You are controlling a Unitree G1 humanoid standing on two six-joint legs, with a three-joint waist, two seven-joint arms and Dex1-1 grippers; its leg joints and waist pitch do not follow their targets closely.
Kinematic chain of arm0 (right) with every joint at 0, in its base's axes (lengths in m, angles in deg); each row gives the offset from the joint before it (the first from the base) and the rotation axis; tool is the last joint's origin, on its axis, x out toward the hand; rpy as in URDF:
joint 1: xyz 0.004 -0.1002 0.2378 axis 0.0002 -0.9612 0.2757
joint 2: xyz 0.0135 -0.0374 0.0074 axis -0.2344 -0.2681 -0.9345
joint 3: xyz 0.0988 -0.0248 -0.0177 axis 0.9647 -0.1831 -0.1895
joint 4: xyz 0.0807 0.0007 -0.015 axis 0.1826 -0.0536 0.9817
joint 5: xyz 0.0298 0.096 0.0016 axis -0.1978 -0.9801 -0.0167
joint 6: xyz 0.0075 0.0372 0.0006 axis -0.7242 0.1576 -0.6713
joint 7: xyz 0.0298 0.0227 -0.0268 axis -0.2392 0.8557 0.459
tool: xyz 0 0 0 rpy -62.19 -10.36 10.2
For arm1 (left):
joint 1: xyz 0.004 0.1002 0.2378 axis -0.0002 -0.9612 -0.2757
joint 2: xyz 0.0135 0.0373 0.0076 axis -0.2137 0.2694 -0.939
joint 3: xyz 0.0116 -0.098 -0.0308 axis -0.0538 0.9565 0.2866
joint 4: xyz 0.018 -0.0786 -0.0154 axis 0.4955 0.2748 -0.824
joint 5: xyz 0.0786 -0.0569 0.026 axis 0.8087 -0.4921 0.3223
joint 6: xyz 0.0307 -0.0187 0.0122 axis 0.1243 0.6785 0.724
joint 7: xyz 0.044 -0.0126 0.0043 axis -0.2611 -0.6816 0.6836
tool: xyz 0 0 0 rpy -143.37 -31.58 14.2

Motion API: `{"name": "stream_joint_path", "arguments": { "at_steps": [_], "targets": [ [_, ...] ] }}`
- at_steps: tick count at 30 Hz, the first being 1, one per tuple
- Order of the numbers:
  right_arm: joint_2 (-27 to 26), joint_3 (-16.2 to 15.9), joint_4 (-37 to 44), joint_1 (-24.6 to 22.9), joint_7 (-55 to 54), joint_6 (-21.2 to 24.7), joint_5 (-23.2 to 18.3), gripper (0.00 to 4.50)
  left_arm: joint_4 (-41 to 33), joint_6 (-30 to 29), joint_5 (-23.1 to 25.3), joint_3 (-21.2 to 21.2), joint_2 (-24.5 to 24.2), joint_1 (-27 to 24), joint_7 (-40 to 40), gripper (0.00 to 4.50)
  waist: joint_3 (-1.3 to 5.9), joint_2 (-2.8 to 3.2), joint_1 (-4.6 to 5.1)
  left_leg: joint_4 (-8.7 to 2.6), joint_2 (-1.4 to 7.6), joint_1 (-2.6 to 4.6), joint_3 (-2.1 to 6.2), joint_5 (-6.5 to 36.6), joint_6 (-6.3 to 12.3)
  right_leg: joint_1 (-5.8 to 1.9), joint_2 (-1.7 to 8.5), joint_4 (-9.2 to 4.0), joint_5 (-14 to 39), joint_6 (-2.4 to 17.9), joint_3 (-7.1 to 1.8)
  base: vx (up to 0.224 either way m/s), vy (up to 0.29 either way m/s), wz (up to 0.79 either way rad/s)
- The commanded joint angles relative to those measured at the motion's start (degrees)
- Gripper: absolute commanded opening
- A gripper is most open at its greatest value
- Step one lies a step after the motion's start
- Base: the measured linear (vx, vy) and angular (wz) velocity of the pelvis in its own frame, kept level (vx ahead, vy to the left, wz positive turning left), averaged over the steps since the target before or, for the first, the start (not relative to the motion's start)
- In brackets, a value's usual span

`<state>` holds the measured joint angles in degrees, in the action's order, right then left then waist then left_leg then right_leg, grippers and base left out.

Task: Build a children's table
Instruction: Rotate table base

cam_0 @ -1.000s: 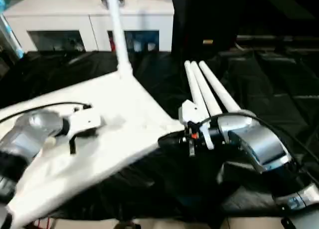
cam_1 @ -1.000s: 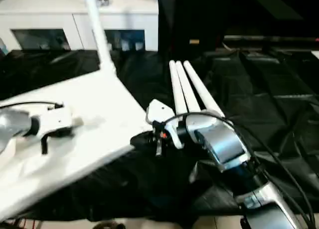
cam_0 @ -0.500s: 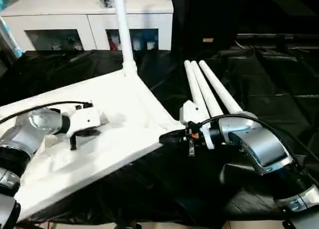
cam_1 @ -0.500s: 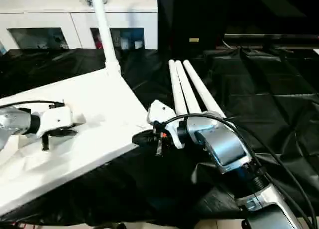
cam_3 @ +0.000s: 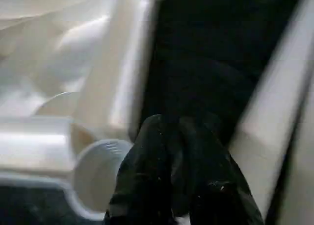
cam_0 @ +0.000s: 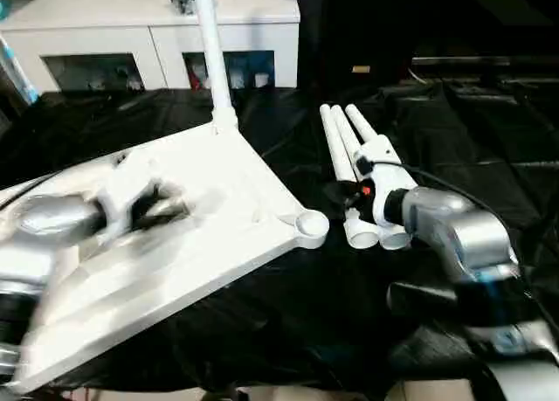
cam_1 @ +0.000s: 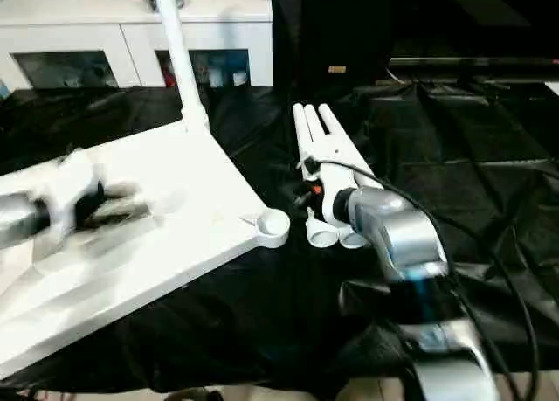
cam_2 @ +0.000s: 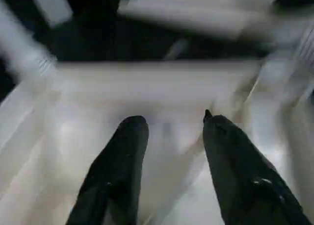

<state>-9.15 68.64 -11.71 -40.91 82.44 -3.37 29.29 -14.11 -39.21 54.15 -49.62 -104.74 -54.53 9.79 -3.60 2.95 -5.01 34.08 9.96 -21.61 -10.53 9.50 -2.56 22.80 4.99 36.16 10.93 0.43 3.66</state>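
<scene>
The white table top (cam_0: 201, 235) lies underside up on the black cloth. One leg (cam_0: 212, 56) stands upright in its far corner socket. The near corner socket (cam_0: 312, 225) is bare and open. Three loose legs (cam_0: 345, 143) lie side by side just right of it. My right gripper (cam_0: 342, 194) hovers at the near ends of those legs, its fingers (cam_3: 171, 137) shut with nothing in them. My left gripper (cam_2: 171, 129) is open above the ribbed underside, left of the top's middle, and looks blurred in the head view (cam_0: 157, 207).
A white glass-door cabinet (cam_0: 105, 34) stands behind the black-draped work table (cam_0: 489, 130). A dark upright block (cam_0: 367, 25) rises at the back centre. The work table's front edge runs along the bottom of the left eye view.
My right gripper has left the top's near corner and drawn back to the ends of the lying legs. The near corner socket now shows. My left arm is moving over the underside.
</scene>
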Motion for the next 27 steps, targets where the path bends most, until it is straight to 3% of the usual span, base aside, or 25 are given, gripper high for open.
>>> {"name": "stream_joint_path", "arguments": {
  "at_steps": [1, 2, 3, 5, 6, 8, 11, 12, 17, 22, 27],
  "targets": [
    [-0.51, 2.57, -3.99, 2.44, -4.15, 0.75, 0.92, 0.90, -5.22, -4.48, -3.04, -0.36, 1.51, -2.40, -2.85, 2.45, 4.28, -0.06, 0.28, -4.00, 2.53, 0.99, 1.47, 17.32, -4.17, -2.28, 3.60, -4.38, 16.02, 11.65, -2.80, 0.000, 0.000, 0.00],
    [-0.76, 3.12, -5.23, 3.18, -4.96, 0.68, 0.86, 1.12, -6.55, -5.39, -3.68, -0.68, 2.24, -2.77, -3.34, 2.64, 4.02, -0.78, 0.57, -4.23, 2.45, 0.76, 1.36, 16.65, -3.74, -2.23, 3.30, -4.71, 16.31, 11.28, -2.74, 0.000, 0.000, 0.00],
    [-0.95, 3.43, -6.80, 4.12, -5.75, 0.28, 0.88, 1.12, -8.09, -6.24, -4.38, -0.95, 3.31, -3.14, -4.19, 2.64, 4.20, -0.32, 0.60, -4.02, 2.42, 0.89, 1.30, 15.84, -3.54, -2.20, 3.31, -4.60, 16.27, 11.08, -2.71, 0.000, 0.000, 0.00],
    [-1.67, 3.81, -9.73, 6.25, -7.62, 0.90, 1.45, 1.21, -13.65, -9.66, -6.01, -1.68, 4.81, -4.68, -4.25, 2.74, 4.40, -0.13, 0.90, -3.84, 2.30, 0.69, 1.26, 13.82, -3.07, -2.29, 3.03, -4.47, 13.61, 11.17, -2.65, 0.000, 0.000, 0.00],
    [-1.95, 3.81, -11.01, 7.22, -8.10, 0.86, 1.65, 1.40, -15.30, -10.85, -6.51, -1.95, 5.29, -5.02, -4.10, 2.86, 4.58, 0.72, 1.02, -3.64, 2.25, 0.67, 1.24, 12.73, -2.91, -2.25, 2.96, -4.16, 11.11, 11.79, -2.61, 0.000, 0.000, 0.00],
    [-2.44, 3.72, -13.28, 8.94, -8.91, 0.42, 1.87, 1.61, -17.36, -12.90, -6.75, -2.82, 6.16, -5.35, -4.09, 3.06, 4.60, 0.21, 1.44, -3.56, 2.17, 0.52, 1.17, 12.18, -2.41, -2.40, 2.65, -4.09, 8.63, 12.64, -2.46, 0.000, 0.000, 0.00],
    [-3.29, 3.86, -18.40, 12.21, -8.90, -1.84, 1.36, 1.84, -20.45, -15.02, -7.03, -5.09, 6.32, -5.55, -4.10, 3.21, 4.45, -0.29, 1.45, -3.54, 2.14, 0.47, 1.07, 12.33, -1.73, -2.50, 2.67, -4.26, 9.48, 12.36, -2.47, 0.000, 0.000, 0.00],
    [-3.31, 3.86, -18.62, 12.33, -8.89, -1.97, 1.35, 1.95, -20.57, -15.10, -7.07, -5.15, 6.31, -5.55, -4.11, 3.27, 4.47, -0.03, 1.48, -3.55, 2.23, 0.60, 1.15, 12.82, -1.98, -2.44, 2.74, -4.19, 10.31, 12.44, -2.44, 0.000, 0.000, 0.00],
    [-3.69, 4.46, -29.59, 17.68, -10.83, -6.60, 2.67, 2.37, -24.33, -19.61, -8.29, -4.77, 5.14, -5.06, -4.43, 3.62, 4.18, 0.05, 1.54, -3.57, 2.19, 0.82, 1.10, 15.05, -2.68, -2.14, 2.69, -4.46, 13.06, 12.41, -2.45, 0.000, 0.000, 0.00],
    [-3.79, 4.32, -34.98, 20.23, -11.91, -7.52, 3.36, 2.80, -24.91, -20.66, -8.07, -4.78, 4.31, -4.94, -4.33, 4.02, 4.32, 0.08, 1.59, -3.53, 2.16, 0.85, 1.09, 14.82, -3.00, -2.17, 2.59, -4.29, 12.11, 12.21, -2.44, 0.000, 0.000, 0.00],
    [-4.20, 3.83, -41.87, 22.73, -10.45, -9.53, 3.46, 2.80, -24.50, -20.95, -6.28, -5.81, 3.07, -5.06, -5.21, 4.02, 4.42, -0.10, 1.60, -3.41, 2.17, 0.61, 1.04, 14.15, -2.39, -2.35, 2.73, -4.00, 10.55, 12.81, -2.40, 0.000, 0.000, 0.00]
  ]
}}
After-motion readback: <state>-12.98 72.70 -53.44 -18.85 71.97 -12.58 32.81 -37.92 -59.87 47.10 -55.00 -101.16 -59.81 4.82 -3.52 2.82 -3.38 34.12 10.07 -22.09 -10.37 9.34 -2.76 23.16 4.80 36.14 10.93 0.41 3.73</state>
